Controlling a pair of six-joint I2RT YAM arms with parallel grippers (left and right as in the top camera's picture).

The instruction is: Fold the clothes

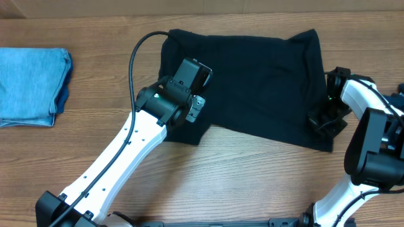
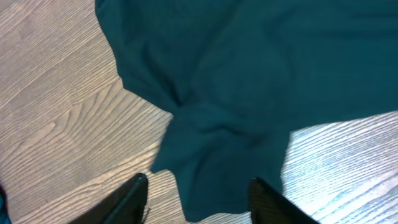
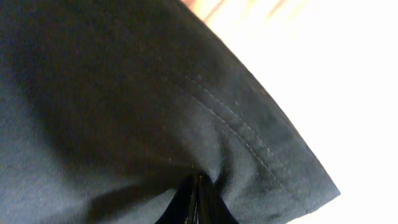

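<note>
A dark black-teal garment (image 1: 252, 82) lies spread on the wooden table at the centre back. My left gripper (image 1: 197, 107) hovers over its left sleeve (image 2: 217, 168); its fingers (image 2: 199, 199) are open with the sleeve end between them, not touching. My right gripper (image 1: 325, 116) is at the garment's right hem. In the right wrist view its fingers (image 3: 196, 199) are shut on a pinch of the dark cloth (image 3: 124, 93), whose stitched hem runs diagonally.
A folded light blue garment (image 1: 31, 85) lies at the left edge of the table. Bare wood (image 1: 252, 183) runs along the front. A black cable (image 1: 136, 57) loops above my left arm.
</note>
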